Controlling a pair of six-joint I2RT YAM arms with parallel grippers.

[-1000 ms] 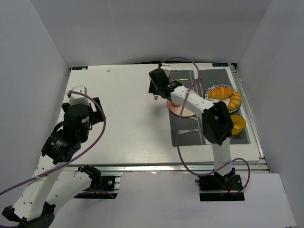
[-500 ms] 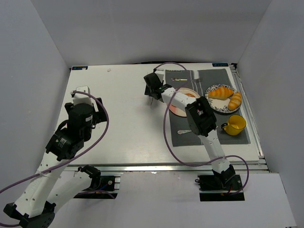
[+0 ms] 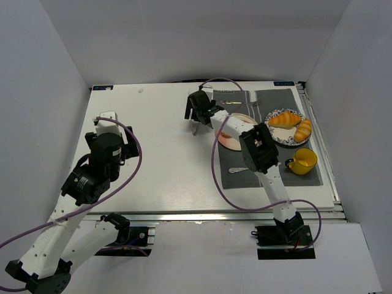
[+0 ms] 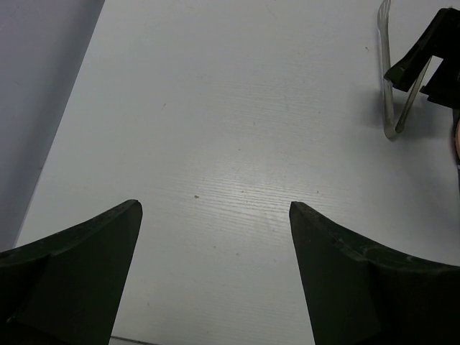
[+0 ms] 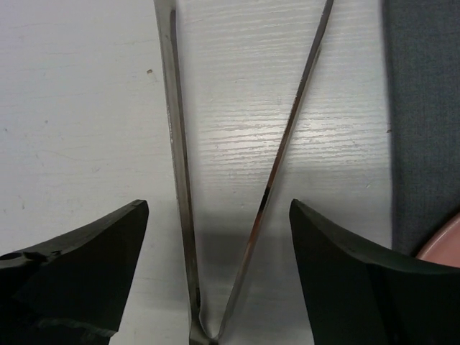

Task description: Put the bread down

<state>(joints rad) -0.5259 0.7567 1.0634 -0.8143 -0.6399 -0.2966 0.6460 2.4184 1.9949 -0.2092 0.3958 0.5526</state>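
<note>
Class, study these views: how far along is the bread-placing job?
Done, apparently: the tongs lie loose on the table between the jaws of the open right gripper. In hand: nothing. Left: unclear; the arm hides most of the pink plate, so the bread cannot be confirmed there.

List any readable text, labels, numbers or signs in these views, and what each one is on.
No text can be read in any view.
Left blue sticker, at the far left corner of the table: its print is too small to read.
Right blue sticker, at the far right corner: also too small to read.
Both wrist views: no text at all.
</note>
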